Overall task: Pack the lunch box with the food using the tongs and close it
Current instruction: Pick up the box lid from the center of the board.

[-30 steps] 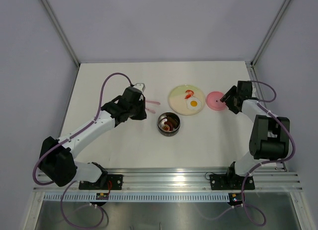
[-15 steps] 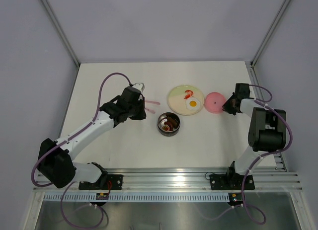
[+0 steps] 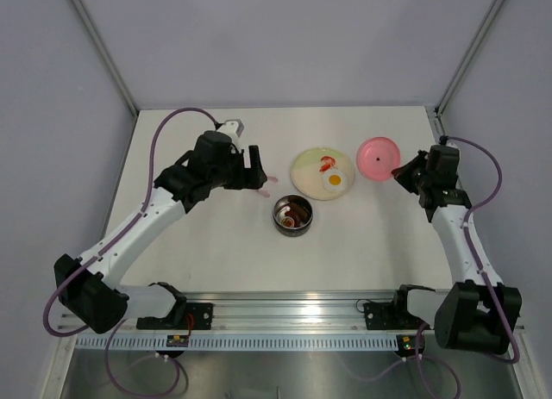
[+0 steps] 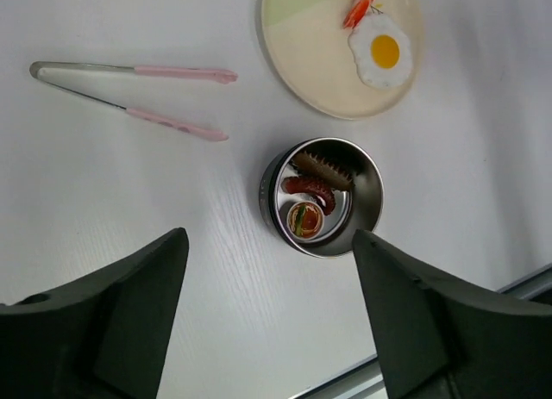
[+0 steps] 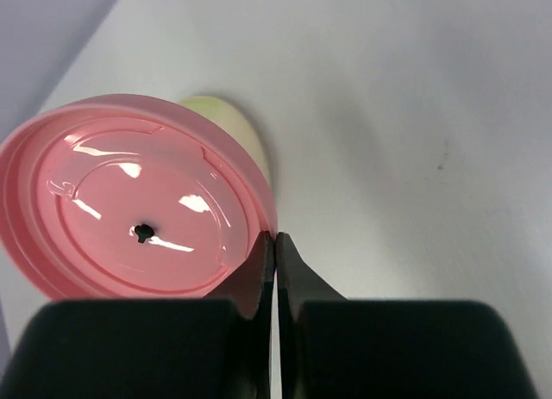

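The right gripper [image 5: 274, 244] is clamped tight on the rim of the lid [image 5: 138, 218], fingers all but meeting, and holds it tilted and seemingly off the table [image 3: 216, 252], beyond the far-right side of the plate [image 4: 310, 54]. The left gripper [image 4: 267, 244] hangs spread wide with nothing in it, over the tongs. The tongs [image 4: 129, 93] lie flat on the table, well apart from the bowl and touched by nothing. The bowl holds a sausage [image 4: 309, 188] and a few other small pieces, while the egg [image 4: 384, 50] and a red piece [image 4: 358, 7] sit on the plate. Closing looks to be the step in hand, though packing seems unfinished. Next, the lid needs carrying over the bowl, levelling, and seating square on the rim.
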Tool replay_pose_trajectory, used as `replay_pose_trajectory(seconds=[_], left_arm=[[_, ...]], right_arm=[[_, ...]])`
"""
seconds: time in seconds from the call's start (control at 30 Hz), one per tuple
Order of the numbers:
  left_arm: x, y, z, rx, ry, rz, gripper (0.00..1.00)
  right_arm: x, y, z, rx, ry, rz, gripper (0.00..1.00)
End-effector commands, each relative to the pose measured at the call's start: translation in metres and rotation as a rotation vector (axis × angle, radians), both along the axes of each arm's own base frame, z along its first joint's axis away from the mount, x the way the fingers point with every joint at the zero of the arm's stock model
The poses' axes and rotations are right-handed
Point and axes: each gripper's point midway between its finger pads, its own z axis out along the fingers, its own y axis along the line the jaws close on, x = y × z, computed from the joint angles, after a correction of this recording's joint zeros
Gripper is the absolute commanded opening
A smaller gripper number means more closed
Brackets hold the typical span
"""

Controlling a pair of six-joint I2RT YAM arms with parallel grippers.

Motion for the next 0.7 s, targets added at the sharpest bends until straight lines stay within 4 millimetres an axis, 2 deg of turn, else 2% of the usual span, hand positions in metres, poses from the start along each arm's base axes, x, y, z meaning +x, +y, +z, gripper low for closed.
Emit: replay_pose_trajectory(seconds=[0.0, 0.07, 0.1, 0.2, 0.27, 0.37, 0.43, 0.47, 0.53, 0.67], left_arm=[[-0.003, -0.01, 0.045, -0.123, -0.057, -0.069, 0.86], [-0.008, -0.021, 0.053, -0.191, -0.039, -0.124, 0.88], [-0.007, -0.024, 0.06, -0.227, -0.05, -0.143, 0.89], [-0.015, -0.039, 0.067, -0.315, -0.031, -0.221, 0.89], [-0.022, -0.047, 0.07, -0.377, -0.009, -0.259, 0.88], [-0.025, -0.055, 0.063, -0.46, 0.03, -0.279, 0.87], [-0.033, -0.066, 0.07, -0.549, 0.058, -0.334, 0.86], [-0.042, -0.07, 0.063, -0.581, 0.095, -0.371, 0.86], [-0.043, -0.075, 0.071, -0.651, 0.091, -0.391, 0.86], [-0.043, -0.076, 0.06, -0.646, 0.114, -0.379, 0.85]], right_arm=[[-0.012, 0.051, 0.037, 0.075, -0.107, 0.198, 0.0], [-0.021, 0.077, 0.048, 0.074, -0.117, 0.278, 0.0], [-0.031, 0.105, 0.054, 0.079, -0.127, 0.365, 0.0], [-0.049, 0.144, 0.063, 0.12, -0.138, 0.485, 0.0], [-0.057, 0.155, 0.061, 0.158, -0.13, 0.526, 0.0], [-0.068, 0.169, 0.065, 0.198, -0.148, 0.594, 0.0], [-0.073, 0.175, 0.065, 0.204, -0.14, 0.628, 0.0], [-0.076, 0.178, 0.067, 0.208, -0.137, 0.65, 0.0], [-0.079, 0.18, 0.063, 0.198, -0.114, 0.666, 0.0], [-0.083, 0.187, 0.066, 0.191, -0.114, 0.691, 0.0]])
